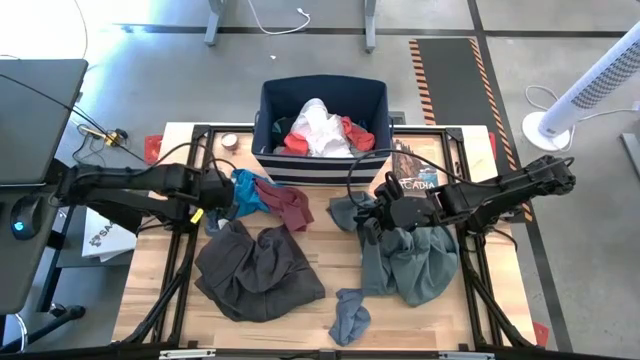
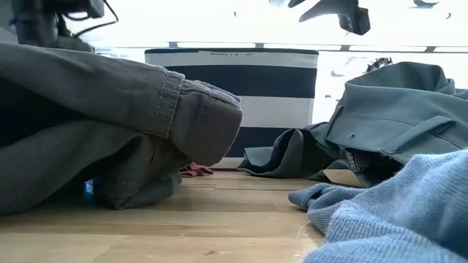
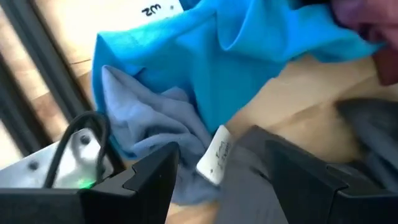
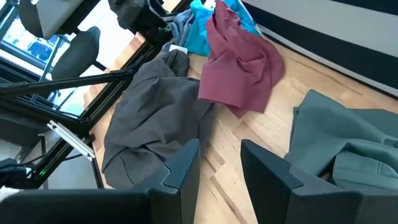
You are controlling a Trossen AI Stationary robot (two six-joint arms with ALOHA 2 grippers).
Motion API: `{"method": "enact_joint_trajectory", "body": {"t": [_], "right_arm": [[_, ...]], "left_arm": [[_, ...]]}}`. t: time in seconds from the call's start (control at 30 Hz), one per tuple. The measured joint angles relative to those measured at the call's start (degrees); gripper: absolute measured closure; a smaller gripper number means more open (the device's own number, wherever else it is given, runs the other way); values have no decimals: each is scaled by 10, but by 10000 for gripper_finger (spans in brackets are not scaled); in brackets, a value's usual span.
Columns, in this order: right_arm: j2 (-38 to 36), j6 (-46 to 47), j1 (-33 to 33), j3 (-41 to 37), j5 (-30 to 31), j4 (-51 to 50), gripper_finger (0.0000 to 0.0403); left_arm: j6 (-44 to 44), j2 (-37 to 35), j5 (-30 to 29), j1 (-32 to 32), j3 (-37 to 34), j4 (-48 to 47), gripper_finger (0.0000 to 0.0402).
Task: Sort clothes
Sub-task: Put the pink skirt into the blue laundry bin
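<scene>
High view: left gripper [image 1: 213, 203] hovering spread over bright blue piece [image 1: 245, 192] beside maroon piece [image 1: 290, 205]. Right gripper [image 1: 368, 222] part-spread, gripping nothing, hanging above table [image 1: 320, 275] by grey-green shirt [image 1: 410, 262]; trousers [image 1: 255, 268] lying front-left.

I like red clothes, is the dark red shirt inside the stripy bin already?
No, the maroon piece lies on the table in front of the bin.

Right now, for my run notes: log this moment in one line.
left tool: open, over bright blue piece | right tool: open, empty, above grey-green shirt | bin: holds clothes
</scene>
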Motion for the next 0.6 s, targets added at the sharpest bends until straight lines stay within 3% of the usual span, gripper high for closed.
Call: {"method": "enact_joint_trajectory", "body": {"t": [0.3, 0.47, 0.6], "right_arm": [[0, 3, 0, 0, -5, 0, 289], [0, 3, 0, 0, -10, 0, 289], [0, 3, 0, 0, -11, 0, 289]], "left_arm": [[5, 6, -54, 1, -62, 71, 175], [79, 25, -72, 1, -74, 92, 195], [165, 42, -43, 1, -74, 94, 202]]}}
